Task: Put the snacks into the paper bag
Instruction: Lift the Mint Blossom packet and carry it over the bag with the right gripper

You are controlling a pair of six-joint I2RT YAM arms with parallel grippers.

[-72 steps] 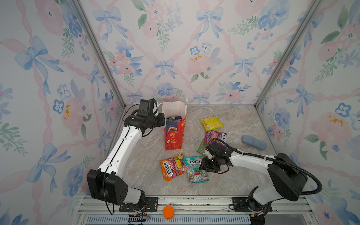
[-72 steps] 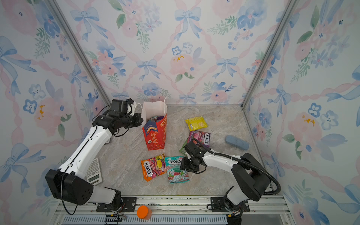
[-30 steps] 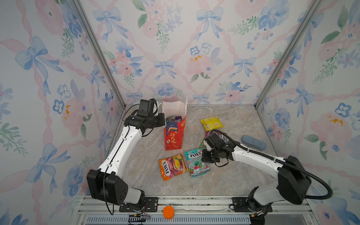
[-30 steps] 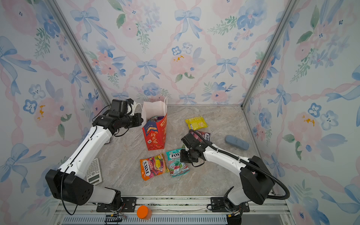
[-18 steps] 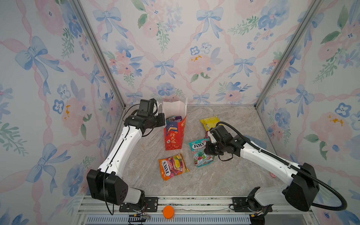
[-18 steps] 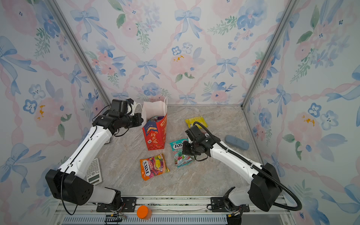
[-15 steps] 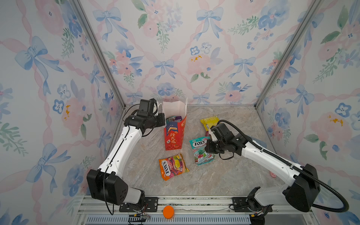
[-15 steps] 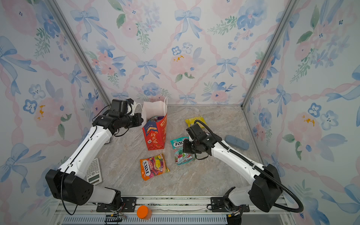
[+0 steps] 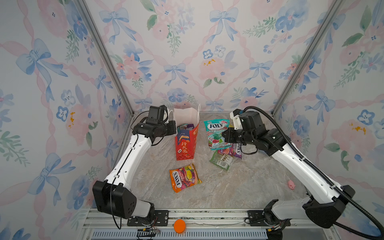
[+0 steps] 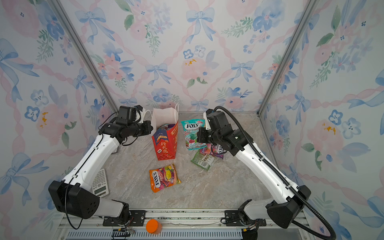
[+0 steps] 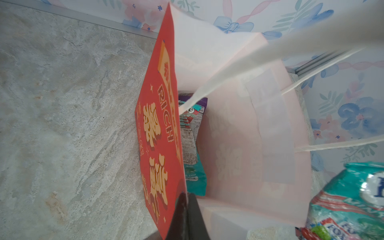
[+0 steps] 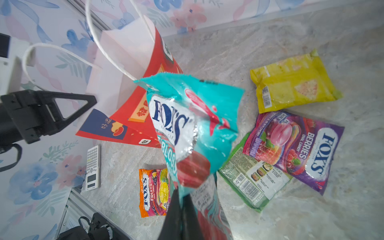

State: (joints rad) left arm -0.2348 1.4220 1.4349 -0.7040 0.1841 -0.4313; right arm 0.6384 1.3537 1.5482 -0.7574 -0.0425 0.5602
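The red paper bag stands open at the back. My left gripper is shut on its red left side wall at the rim. Teal and purple snacks lie inside. My right gripper is shut on a teal FOX'S packet, which hangs in the air just right of the bag's mouth. On the table lie an orange packet, a purple one, a green one and a yellow one.
A calculator lies by the left arm's base, near the left wall. A small pink toy sits at the right wall. An orange cap rests on the front rail. Patterned walls close in three sides.
My right gripper has lifted the teal packet off the table and carried it up and back, level with the bag's mouth. The left arm and the bag have not moved.
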